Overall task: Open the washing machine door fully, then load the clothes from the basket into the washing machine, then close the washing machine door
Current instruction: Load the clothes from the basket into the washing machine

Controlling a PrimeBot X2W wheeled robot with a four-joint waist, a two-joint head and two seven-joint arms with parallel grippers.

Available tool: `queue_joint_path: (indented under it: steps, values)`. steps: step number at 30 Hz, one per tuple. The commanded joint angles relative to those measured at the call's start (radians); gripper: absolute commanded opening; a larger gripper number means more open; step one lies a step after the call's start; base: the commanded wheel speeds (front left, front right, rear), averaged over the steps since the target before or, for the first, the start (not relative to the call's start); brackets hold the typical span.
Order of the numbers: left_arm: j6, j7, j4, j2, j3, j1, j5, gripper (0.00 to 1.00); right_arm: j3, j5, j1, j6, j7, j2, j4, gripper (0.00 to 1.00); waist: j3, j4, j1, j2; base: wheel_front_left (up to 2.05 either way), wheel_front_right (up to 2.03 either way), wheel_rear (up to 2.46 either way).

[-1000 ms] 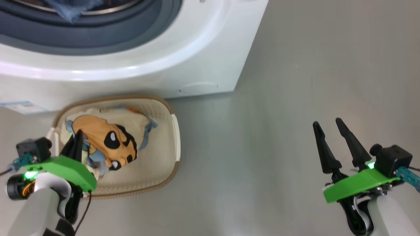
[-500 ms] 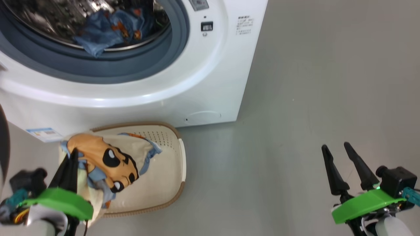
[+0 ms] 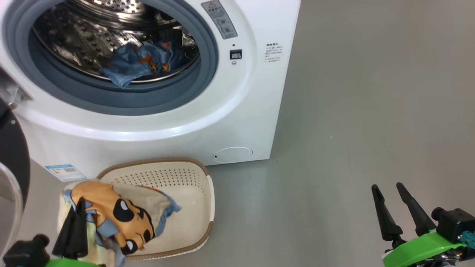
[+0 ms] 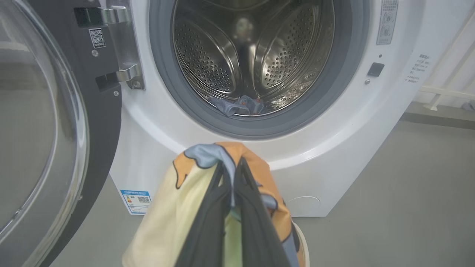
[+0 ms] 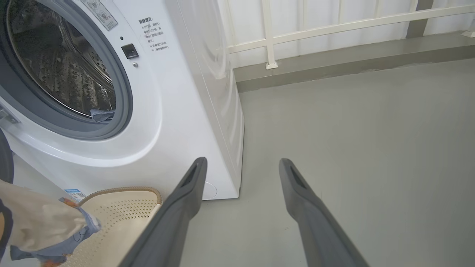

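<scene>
**Garment lifted, drum ahead**

My left pincer [image 4: 232, 163] is clamped on the cream-and-orange cloth [image 4: 259, 174]. A second ago the cloth lay in the basket [image 3: 178, 174]; now it hangs over the basket's left end, facing the washing machine [image 3: 237, 122], where a blue piece [image 3: 137, 65] lies in the drum. The door [image 4: 104, 122] stands wide, so loading can go on. My right pincer [image 5: 242, 160] is spread and empty.

grey floor [image 3: 371, 92], white railing [image 5: 268, 37], grey ledge [image 5: 334, 66]
</scene>
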Motion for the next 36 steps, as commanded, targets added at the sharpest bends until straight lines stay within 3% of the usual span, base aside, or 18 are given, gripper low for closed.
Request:
queue_joint_path:
  steps: [1,11,23,28,36]
  values:
    - [-0.001,-0.007,-0.044,0.012,0.044,0.0,0.012,0.0,0.013,0.003,0.006,0.002,-0.008,-0.019,-0.027,1.0,-0.005,0.004,0.0,0.0,0.0,0.0,0.0]
    - [-0.002,-0.007,-0.119,-0.019,0.064,0.047,0.027,0.0,0.005,-0.001,0.006,0.002,-0.008,-0.018,-0.035,1.0,0.003,0.006,0.0,0.0,0.0,0.0,0.0]
    - [-0.002,-0.007,-0.115,-0.016,0.057,-0.026,0.015,0.0,0.007,-0.008,-0.022,0.002,-0.008,-0.005,-0.047,1.0,0.048,-0.005,0.0,0.0,0.0,0.0,0.0]
    - [-0.002,-0.007,-0.11,0.013,0.042,-0.121,0.007,0.0,0.018,-0.013,-0.049,0.002,-0.008,0.01,-0.052,1.0,0.085,-0.024,0.0,0.0,0.0,0.0,0.0]
    - [-0.001,-0.007,-0.088,0.072,0.05,-0.427,0.016,0.0,0.03,-0.011,-0.082,0.002,-0.008,0.03,-0.05,1.0,0.137,-0.057,0.0,0.0,0.0,0.0,0.0]
